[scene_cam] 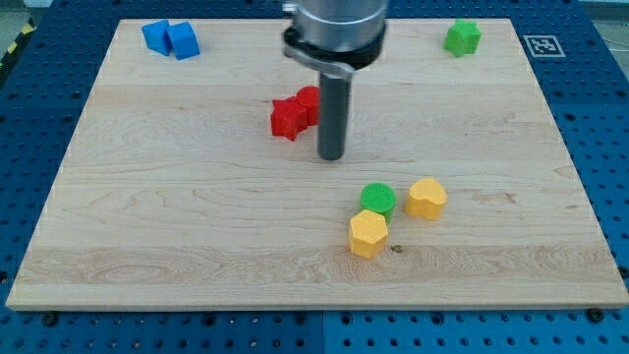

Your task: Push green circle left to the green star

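Nearest the view's bottom, below the green circle: a yellow hexagon-like block (369,234) is seen, touching or almost touching the circle's lower edge.
Green circle (377,199): placed on the wooden board (147,246), right of centre, low in the view; untouched by the rod.
Right of the green circle: a second yellow block (427,198) is set just beside it.
My tip (332,155): found above and slightly left of the green circle, near but apart; nothing is held or touched, as a plain rod has no jaws to open or close.
Up-left of the green circle: two red blocks (295,113), partly hidden behind the rod.
Far up-right of the green circle: the green star (462,37), well apart.
Far up-left: two blue blocks (170,38).
Step judged best: the circle should be met squarely, with both yellow blocks left undisturbed.
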